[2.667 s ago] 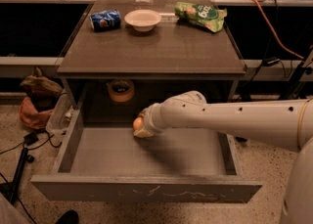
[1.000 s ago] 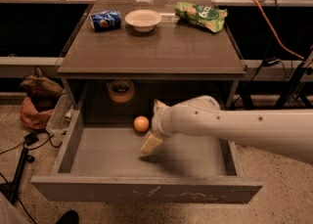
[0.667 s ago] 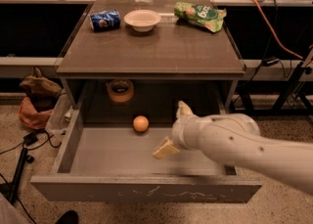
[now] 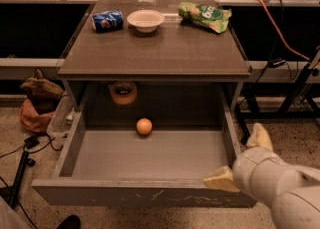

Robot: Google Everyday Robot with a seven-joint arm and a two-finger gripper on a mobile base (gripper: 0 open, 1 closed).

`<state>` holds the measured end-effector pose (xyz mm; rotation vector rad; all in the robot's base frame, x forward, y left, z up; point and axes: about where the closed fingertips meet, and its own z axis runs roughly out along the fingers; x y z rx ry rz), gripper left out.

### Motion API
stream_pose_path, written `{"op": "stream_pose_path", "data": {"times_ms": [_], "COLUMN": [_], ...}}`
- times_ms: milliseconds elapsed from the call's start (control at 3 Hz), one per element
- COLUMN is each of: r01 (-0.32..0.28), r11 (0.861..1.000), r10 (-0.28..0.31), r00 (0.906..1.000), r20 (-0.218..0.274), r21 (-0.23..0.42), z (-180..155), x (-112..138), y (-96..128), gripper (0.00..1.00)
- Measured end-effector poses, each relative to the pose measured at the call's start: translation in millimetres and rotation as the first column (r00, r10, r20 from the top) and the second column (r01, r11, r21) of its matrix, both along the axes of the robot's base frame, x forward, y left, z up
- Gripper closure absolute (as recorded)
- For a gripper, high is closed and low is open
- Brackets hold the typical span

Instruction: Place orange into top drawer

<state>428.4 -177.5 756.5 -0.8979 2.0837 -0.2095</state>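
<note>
The orange (image 4: 144, 126) lay on the flat grey bottom of the top drawer (image 4: 145, 199), near the back edge and a little left of the middle, with nothing touching it. I judged it a light and firm fruit with a smooth skin. It was fully round, so it would probably roll on the flat bottom at a small push. If it had to be taken again, the best hold would be across its widest part, one finger on each side, from above, with only a mild squeeze (a hard one could bruise the peel or make it slip out).

The drawer was pulled wide open, and its front panel showed pale scratches. A tan tape roll (image 4: 123, 93) sat in the dark space behind and above the orange. On the table top (image 4: 160, 53) stood a white bowl (image 4: 145, 20), with a blue can (image 4: 107, 21) beside it and a green snack bag (image 4: 204, 15) to the other side.

The gripper (image 4: 234, 155) was at the front right corner of the drawer, well apart from the orange. Its fingers (image 4: 221, 179) were spread wide and held nothing.
</note>
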Motion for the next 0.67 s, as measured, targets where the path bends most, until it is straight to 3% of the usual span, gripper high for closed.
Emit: {"op": "stream_pose_path", "data": {"times_ms": [333, 667], "r01": [0.038, 0.018], "r11": [0.998, 0.999], "r10": [-0.035, -0.014], "r00": [0.9973, 0.997], "r20": [0.065, 0.076], "r21": [-0.052, -0.045], "z": [37.6, 42.0], "x": [-12.9, -5.8], "y": [-11.0, -1.6], "gripper": [0.0, 0.0]}}
